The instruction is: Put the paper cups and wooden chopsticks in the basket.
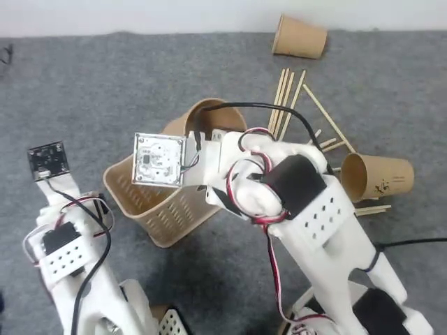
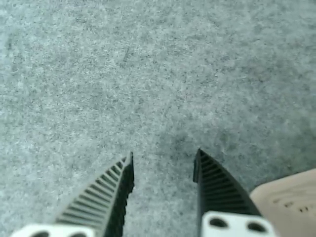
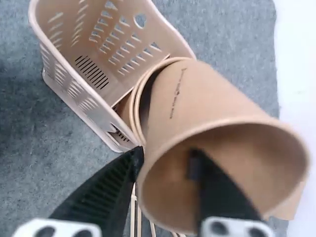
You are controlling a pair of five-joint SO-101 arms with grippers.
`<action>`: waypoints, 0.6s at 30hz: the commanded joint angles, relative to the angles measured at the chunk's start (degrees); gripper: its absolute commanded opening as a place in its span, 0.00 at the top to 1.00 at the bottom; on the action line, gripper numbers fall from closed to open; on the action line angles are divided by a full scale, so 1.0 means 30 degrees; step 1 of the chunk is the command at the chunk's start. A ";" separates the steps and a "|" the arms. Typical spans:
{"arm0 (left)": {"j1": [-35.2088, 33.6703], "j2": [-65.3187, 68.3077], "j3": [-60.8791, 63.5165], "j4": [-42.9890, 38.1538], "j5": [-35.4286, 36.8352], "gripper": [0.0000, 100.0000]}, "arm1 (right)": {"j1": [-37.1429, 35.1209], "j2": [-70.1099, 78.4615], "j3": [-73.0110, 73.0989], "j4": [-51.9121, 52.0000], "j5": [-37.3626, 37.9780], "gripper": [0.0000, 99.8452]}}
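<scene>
Landmark: beige slotted plastic basket [image 1: 174,216] on the grey carpet [image 2: 148,74]; every place below is given from it.

Right gripper [image 3: 165,158]: above the basket's far rim, open around the lip of a brown paper cup [image 3: 212,113], with one finger inside the mouth and one on the outer wall.

First cup: tilted, base pointing down towards the basket's opening and mouth facing away from it. Much of its body sits over the rim rather than inside.

Second brown paper cup [image 3: 134,106]: at the same far rim, touching the first cup. The first cup's base seems to enter its mouth, though I cannot tell how far.

Loose cups: one [image 1: 299,36] well beyond the basket, another [image 1: 380,178] lying on its side out past the right arm.

Wooden chopsticks [image 1: 285,98]: scattered on the carpet between those two cups, none in the basket.

Left gripper [image 2: 164,157]: jaws apart and holding nothing, over bare carpet just beside a basket corner [image 2: 291,197].

Risk, release: left loose here, the cup may tip back over the rim, since its wider end hangs outside.

Risk, jamming: pushed further, it could wedge into the second cup and lift it out.

Risk, basket: it looks light, so pressing on the rim may slide or tilt it.
</scene>
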 commanded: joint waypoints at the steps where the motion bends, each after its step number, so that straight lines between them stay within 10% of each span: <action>1: 0.0059 -0.0205 -0.0103 -0.0352 -0.0117 0.81 | -0.0073 -0.1245 -0.1114 -0.0484 -0.0176 0.68; 11: 0.0059 -0.0205 -0.0103 -0.0322 -0.0117 0.81 | 0.0161 -0.5026 -0.1114 -0.1333 -0.0176 0.75; 18: 0.0059 -0.0205 -0.0103 -0.0293 -0.0117 0.81 | 0.4733 -0.7311 -0.0821 -0.2183 -0.0234 0.90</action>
